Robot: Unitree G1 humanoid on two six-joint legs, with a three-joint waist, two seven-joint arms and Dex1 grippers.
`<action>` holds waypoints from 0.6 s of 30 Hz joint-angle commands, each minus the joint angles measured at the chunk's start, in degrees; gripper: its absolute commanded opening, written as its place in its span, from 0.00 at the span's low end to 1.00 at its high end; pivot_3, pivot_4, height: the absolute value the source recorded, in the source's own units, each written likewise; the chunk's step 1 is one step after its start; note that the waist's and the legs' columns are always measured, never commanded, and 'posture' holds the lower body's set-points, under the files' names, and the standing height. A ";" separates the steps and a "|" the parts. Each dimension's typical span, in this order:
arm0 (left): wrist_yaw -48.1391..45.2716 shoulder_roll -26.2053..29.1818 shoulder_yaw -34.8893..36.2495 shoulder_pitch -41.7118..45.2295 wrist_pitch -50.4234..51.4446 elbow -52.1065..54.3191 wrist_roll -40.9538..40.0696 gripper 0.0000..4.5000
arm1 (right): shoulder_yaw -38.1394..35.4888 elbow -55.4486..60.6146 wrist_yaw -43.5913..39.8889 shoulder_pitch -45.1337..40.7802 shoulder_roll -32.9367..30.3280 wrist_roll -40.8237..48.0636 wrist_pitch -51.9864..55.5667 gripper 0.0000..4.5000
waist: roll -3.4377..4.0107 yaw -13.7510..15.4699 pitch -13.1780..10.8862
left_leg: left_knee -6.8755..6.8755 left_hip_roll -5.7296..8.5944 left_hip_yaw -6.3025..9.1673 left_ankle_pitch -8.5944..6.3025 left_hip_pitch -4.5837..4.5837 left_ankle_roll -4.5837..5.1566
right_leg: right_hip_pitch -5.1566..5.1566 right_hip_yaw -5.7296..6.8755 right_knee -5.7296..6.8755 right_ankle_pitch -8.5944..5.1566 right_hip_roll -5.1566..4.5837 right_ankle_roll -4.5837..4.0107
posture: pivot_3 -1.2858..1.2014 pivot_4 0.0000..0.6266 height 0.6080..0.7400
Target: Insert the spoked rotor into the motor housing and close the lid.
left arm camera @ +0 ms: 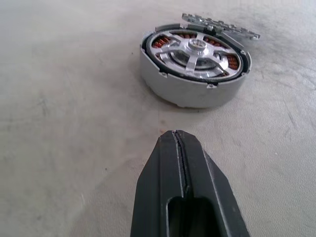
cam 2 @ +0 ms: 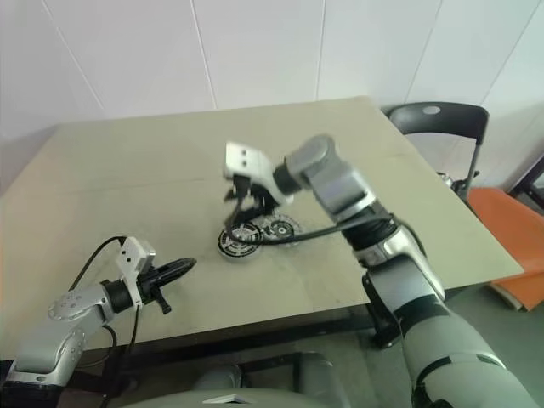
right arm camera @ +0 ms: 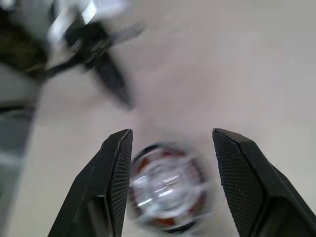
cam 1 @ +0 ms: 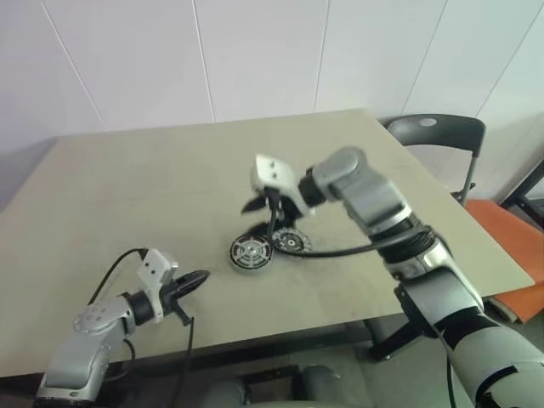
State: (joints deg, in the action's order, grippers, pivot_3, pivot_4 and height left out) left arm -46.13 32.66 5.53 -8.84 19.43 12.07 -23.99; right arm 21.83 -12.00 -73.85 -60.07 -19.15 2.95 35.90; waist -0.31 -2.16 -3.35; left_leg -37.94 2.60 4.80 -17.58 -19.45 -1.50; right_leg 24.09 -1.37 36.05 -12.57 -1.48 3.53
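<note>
While the left gripper (cam 1: 197, 280) rests low near the bench's (cam 1: 127, 187) front edge, jaws pressed shut on nothing, open surface lies between it and the motor housing (cam 1: 251, 252) near the middle. Just right of the housing, the lid (cam 1: 289, 241) leans on its rim. Above both hangs the right gripper (cam 1: 265, 206), jaws spread, empty.

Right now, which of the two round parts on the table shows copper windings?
The housing, the thick puck with reddish-copper coils under its silver spokes. The lid is a thin grey notched disc lying just behind it, tilted against its rim.
</note>
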 commanded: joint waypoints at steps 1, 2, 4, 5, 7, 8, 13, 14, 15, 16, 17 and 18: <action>-0.55 0.78 0.03 1.52 -0.04 1.14 0.05 0.00 | -0.99 -1.92 5.43 1.02 -0.50 -1.68 -2.78 0.60 | 0.00 0.06 0.00 | 0.00 0.03 -0.02 0.00 -0.04 0.00 | 0.01 0.00 -0.03 0.00 -0.05 0.00 | 0.52 0.00 1.00; -0.62 0.79 -0.07 1.70 -0.04 1.13 0.04 0.00 | -0.74 -2.38 6.91 1.36 -0.84 -2.61 -3.65 0.60 | 0.00 0.06 0.00 | 0.00 0.07 -0.06 0.00 -0.05 0.00 | 0.01 -0.03 -0.03 0.00 -0.09 0.00 | 0.52 0.00 1.00; -0.77 0.69 -0.43 2.23 -0.04 0.96 0.12 0.00 | -0.79 -3.29 8.95 2.76 -1.64 -3.65 -4.85 0.60 | 0.01 0.07 -0.01 | 0.00 0.11 -0.12 0.00 -0.09 0.00 | 0.08 -0.09 -0.03 0.00 -0.12 -0.01 | 0.52 0.00 1.00; -0.87 0.58 -0.74 2.68 -0.04 0.75 0.19 0.00 | -1.04 -4.02 11.00 3.97 -2.33 -4.72 -6.42 0.60 | 0.01 0.12 -0.01 | 0.00 0.11 -0.11 0.00 -0.11 0.00 | 0.09 -0.10 -0.02 0.01 -0.11 0.00 | 0.52 0.00 1.00; -0.97 0.40 -1.11 3.45 0.06 0.37 0.27 0.00 | -1.24 -4.74 13.09 5.91 -3.71 -5.88 -8.59 0.56 | 0.01 0.30 -0.01 | 0.01 0.10 -0.10 0.00 -0.11 0.00 | 0.11 -0.09 -0.01 0.01 -0.10 0.00 | 0.52 0.00 1.00; -1.03 0.37 -1.19 3.77 0.12 0.21 0.25 0.00 | -1.39 -4.42 13.43 6.95 -4.46 -5.94 -8.84 0.52 | 0.01 0.34 -0.01 | 0.01 0.10 -0.10 0.00 -0.11 0.00 | 0.11 -0.09 -0.01 0.01 -0.10 0.00 | 0.52 0.00 1.00; -1.51 0.31 -2.01 5.57 0.08 -1.05 0.42 0.00 | -2.29 -6.04 17.16 9.89 -9.37 -8.57 -7.35 0.17 | 0.08 0.09 -0.05 | 0.00 0.08 -0.12 0.00 -0.10 0.01 | 0.12 -0.10 0.02 0.00 -0.05 -0.01 | 0.52 0.00 1.00; -1.68 0.27 -2.25 5.96 -0.01 -1.44 0.48 0.00 | -1.99 -6.95 18.16 10.26 -10.78 -9.84 -7.43 0.09 | 0.08 0.11 -0.05 | -0.01 0.08 -0.12 0.01 -0.09 0.01 | 0.11 -0.10 0.03 0.00 -0.05 0.00 | 0.52 0.00 1.00; -1.79 0.25 -2.39 6.17 -0.08 -1.67 0.51 0.00 | -1.70 -7.45 18.76 10.45 -11.60 -10.51 -7.59 0.01 | 0.08 0.13 -0.05 | -0.01 0.08 -0.12 0.01 -0.09 0.01 | 0.10 -0.10 0.04 0.01 -0.05 -0.01 | 0.52 0.00 1.00; -1.91 0.19 -2.57 6.48 -0.15 -1.97 0.56 0.00 | -1.24 -7.62 18.87 10.92 -12.77 -11.25 -7.30 0.00 | 0.08 0.16 -0.05 | -0.01 0.08 -0.12 0.01 -0.07 0.01 | 0.07 -0.10 0.03 0.00 -0.05 -0.01 | 0.52 0.00 1.00; -2.01 0.14 -2.73 6.78 -0.21 -2.26 0.61 0.00 | -0.73 -7.20 18.03 11.47 -13.83 -11.44 -6.25 0.00 | 0.07 0.15 -0.05 | -0.01 0.08 -0.13 0.01 -0.06 0.02 | 0.05 -0.10 0.02 0.00 -0.04 -0.01 | 0.52 0.00 1.00; -2.10 0.09 -2.82 6.98 -0.26 -2.47 0.66 0.00 | -0.42 -6.84 17.35 11.84 -14.49 -11.52 -5.46 0.00 | 0.07 0.15 -0.05 | -0.01 0.08 -0.13 0.01 -0.06 0.02 | 0.05 -0.10 0.01 -0.01 -0.04 -0.02 | 0.52 0.00 1.00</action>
State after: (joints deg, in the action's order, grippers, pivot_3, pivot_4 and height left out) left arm -47.76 32.64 2.85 -3.49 19.74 9.07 -23.38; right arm 21.65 -20.13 -55.87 -48.13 -33.10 -7.98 29.45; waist -0.24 -2.01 -3.40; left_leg -37.95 2.68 4.67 -17.57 -19.51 -1.48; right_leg 24.14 -1.46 36.05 -12.58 -1.51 3.52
